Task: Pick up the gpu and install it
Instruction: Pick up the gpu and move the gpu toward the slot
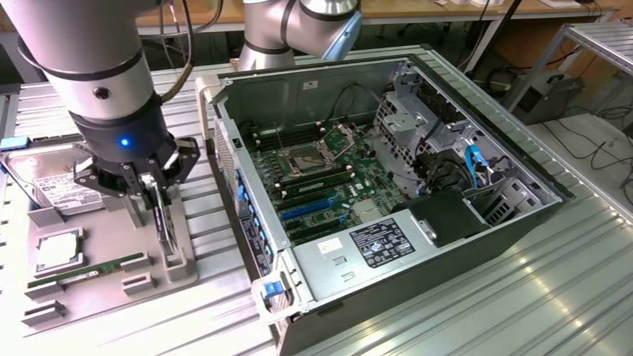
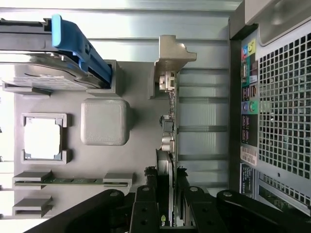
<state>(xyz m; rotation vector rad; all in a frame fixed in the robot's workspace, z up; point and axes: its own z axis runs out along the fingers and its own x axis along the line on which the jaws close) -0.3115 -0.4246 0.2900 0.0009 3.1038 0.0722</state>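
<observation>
Exterior view, nearest first: ribbed metal tabletop (image 1: 475, 311) carrying, at the exterior view's left, a grey tray (image 1: 109, 285) with moulded holders. In the tray's nearest holders lies a narrow green memory stick (image 1: 84, 272); just beyond it, a square processor (image 1: 58, 250) sits flat in its own frame. Along the tray's edge at the exterior view's right, just beside the computer case (image 1: 287, 96), the gpu (image 1: 166, 230) stands upright on its long edge in a slot. The gripper (image 1: 151, 202) reaches straight down over it, partly closed, with one finger against each face of the card, so that it grips the gpu while the card's lower edge is in the slot. In the wrist view the card appears edge-on, running away from the gripper toward its own metal bracket. Beyond the gpu, a silver hard drive (image 1: 44, 185) with a white label leans in its holder. The case lies on its side with the panel off, its motherboard (image 1: 327, 178) exposed. Farthest, the grey arm (image 1: 89, 67) rises out of the picture.
</observation>
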